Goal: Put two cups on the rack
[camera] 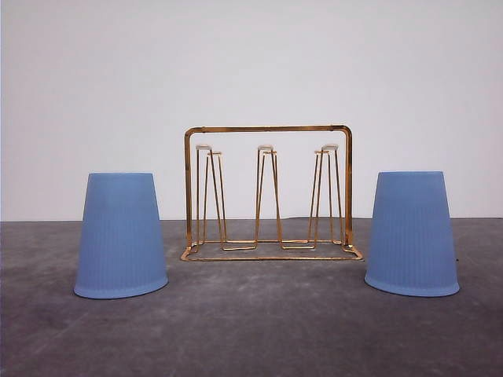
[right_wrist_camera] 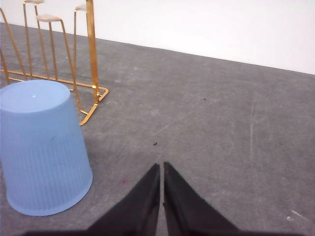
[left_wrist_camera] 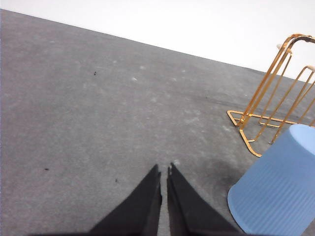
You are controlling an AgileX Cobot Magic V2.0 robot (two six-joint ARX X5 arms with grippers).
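Centrally, rack point(camera: 267, 194) (cups point(camera: 120, 235) flanking, upturned)

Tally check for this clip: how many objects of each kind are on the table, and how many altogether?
Light-blue cups: 2, left cup and right cup, both upside down
Gold wire rack: 1, no cups on it
Total: 3

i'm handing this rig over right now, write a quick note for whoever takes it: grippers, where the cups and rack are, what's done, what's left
Left gripper: shut, empty, above the table beside the left cup.
Right gripper: shut, empty, beside the right cup.
Both cups stand upside down on the grey table, one on each side of the gold rack, clear of it.
Done: nothing; all pegs are bare.
Left: grasp each cup and set it over a peg.
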